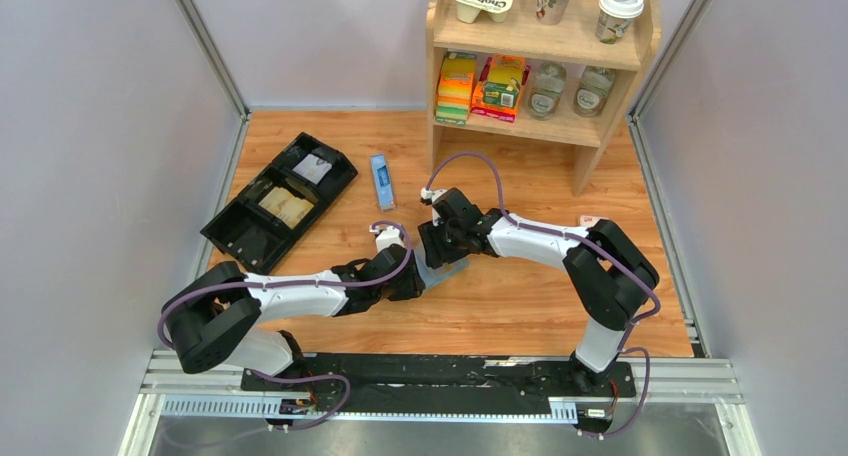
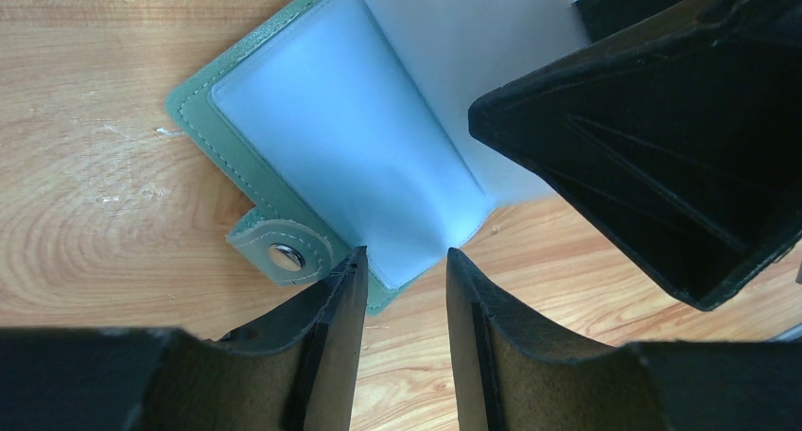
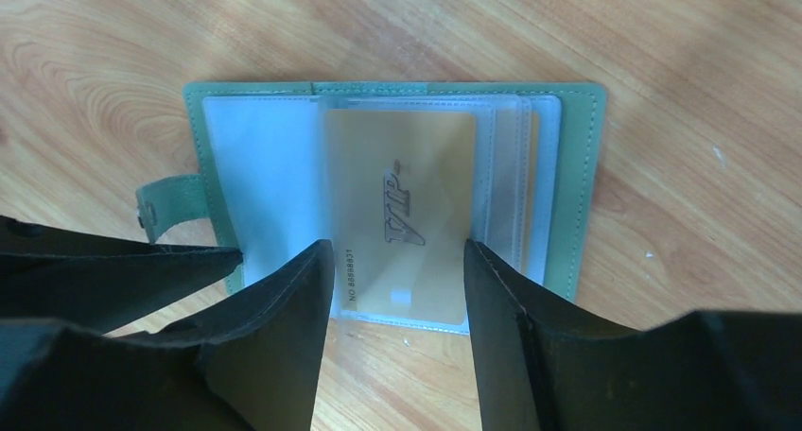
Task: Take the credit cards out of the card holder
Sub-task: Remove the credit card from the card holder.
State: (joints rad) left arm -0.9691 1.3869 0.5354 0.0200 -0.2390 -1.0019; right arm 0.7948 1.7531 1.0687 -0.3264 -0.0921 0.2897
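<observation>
The card holder point(image 1: 447, 272) is lying open near the middle of the surface point(image 1: 520, 311), slightly toward its near edge, with its pale pocket pages facing up. The left fingers point(image 2: 326, 327) are standing part open at a page's edge, gripping nothing. The right fingers point(image 3: 293, 318) are straddling a golden credit card point(image 3: 407, 204) sitting in its pocket, parted and not clamping it.

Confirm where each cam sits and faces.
Top external: above, behind the bases, looking down at the table; both arms show, left hand and right hand at the card holder.
Left wrist: on left arm, facing down past own fingers; right hand's finger intrudes.
Right wrist: on right arm, facing down past own fingers at a credit card.
Both wrist views share the open card holder.
</observation>
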